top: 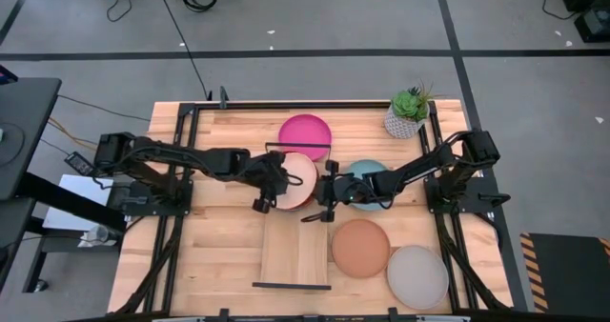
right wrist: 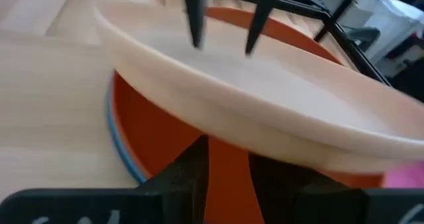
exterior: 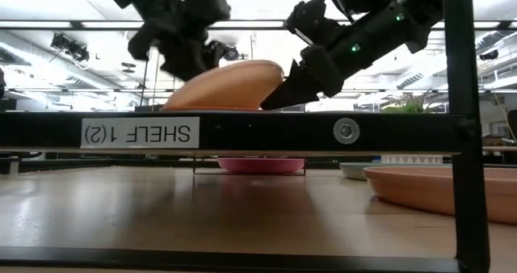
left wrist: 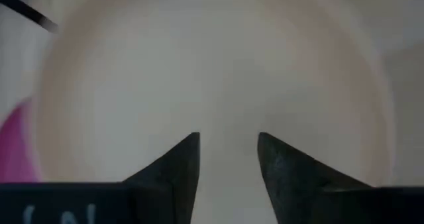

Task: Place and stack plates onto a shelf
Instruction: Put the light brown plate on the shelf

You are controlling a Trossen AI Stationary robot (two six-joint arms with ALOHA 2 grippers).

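A cream-pink plate (top: 297,181) (right wrist: 265,111) lies tilted on top of a stack at the far end of the shelf (top: 295,255). Below it show an orange-red plate (right wrist: 159,131) and a blue plate (right wrist: 122,151). Its right edge is raised and its left edge (exterior: 174,103) is down on the stack. My left gripper (left wrist: 227,139) (top: 274,183) is open, and its fingers (right wrist: 197,25) point down at the plate's upper face. My right gripper (right wrist: 228,152) (exterior: 271,99) is open at the plate's right rim. My left gripper has its fingertips (left wrist: 192,144) close over the cream-pink plate's upper face, coming from above; I cannot tell whether they touch it. My right gripper reaches slanting down from the table's right, with both fingers (right wrist: 192,171) under the plate's right rim (right wrist: 218,134). The rim lies across them, not pinched, and that edge is held up.
A magenta plate (top: 305,133) lies beyond the shelf's far rail. A teal plate (top: 365,174) is under my right arm. A terracotta plate (top: 360,248) and a grey plate (top: 417,276) lie right of the shelf. A potted plant (top: 408,112) stands at the far right corner.
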